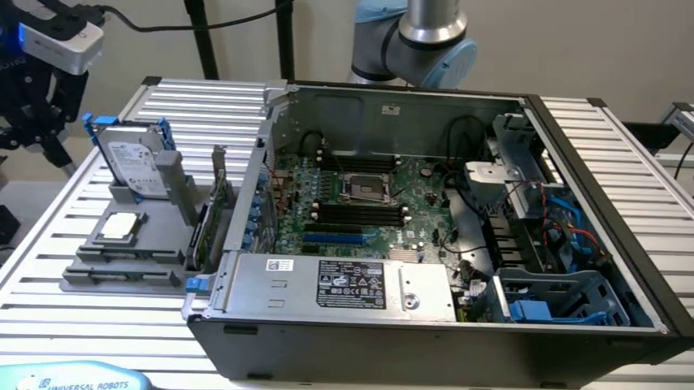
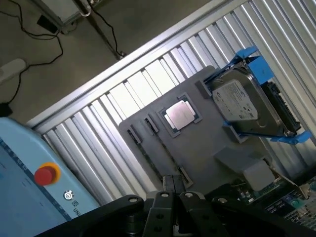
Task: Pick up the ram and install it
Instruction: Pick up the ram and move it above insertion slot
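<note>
Your gripper [image 1: 32,130] hangs high above the table, over the long-slot end of the grey parts tray [image 1: 161,240]. It is shut on nothing, but you cannot tell whether the ram sits in that tray's long slots.

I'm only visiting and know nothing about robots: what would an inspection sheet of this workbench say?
Surface: slatted metal table, carrying an open computer case.
Job's things: black memory slots inside the case; whether any is filled is too small to tell.
Clutter: grey tray beside the case, with a hard drive, a square silver chip and an upright green card.
Gripper: gripper hangs near the tray.
Cables: blue and red wires inside the case.
Surroundings: robot arm behind the case; blue handset with red button.
</note>
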You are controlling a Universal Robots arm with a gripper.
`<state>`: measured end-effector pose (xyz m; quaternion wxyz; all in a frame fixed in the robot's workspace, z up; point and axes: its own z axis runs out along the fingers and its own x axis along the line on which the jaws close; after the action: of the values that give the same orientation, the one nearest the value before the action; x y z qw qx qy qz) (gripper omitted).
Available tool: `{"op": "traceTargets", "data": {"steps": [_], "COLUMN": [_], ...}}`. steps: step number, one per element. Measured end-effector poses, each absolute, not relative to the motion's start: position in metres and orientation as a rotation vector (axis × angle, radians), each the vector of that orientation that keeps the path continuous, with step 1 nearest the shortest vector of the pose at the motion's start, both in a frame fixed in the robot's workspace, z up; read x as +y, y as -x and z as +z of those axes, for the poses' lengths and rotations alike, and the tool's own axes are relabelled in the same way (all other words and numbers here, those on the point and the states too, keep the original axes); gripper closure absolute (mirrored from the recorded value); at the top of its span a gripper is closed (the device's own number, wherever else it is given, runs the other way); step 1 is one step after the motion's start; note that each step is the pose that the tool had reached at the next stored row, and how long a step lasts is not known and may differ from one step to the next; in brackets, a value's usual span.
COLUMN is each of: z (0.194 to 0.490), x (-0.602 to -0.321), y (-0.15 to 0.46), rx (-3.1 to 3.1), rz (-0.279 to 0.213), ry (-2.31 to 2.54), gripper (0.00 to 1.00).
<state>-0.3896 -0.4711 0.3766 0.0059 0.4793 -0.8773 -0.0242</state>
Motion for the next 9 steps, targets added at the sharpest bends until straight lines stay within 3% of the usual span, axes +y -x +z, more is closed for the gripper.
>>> {"op": "traceTargets", "data": {"steps": [9], "z": [0.3764], "x": [-0.4711], "y": [0.3896], "rx": [-2.61], "rz": [-0.074], "ry": [-1.718], "gripper": [0.89]}}
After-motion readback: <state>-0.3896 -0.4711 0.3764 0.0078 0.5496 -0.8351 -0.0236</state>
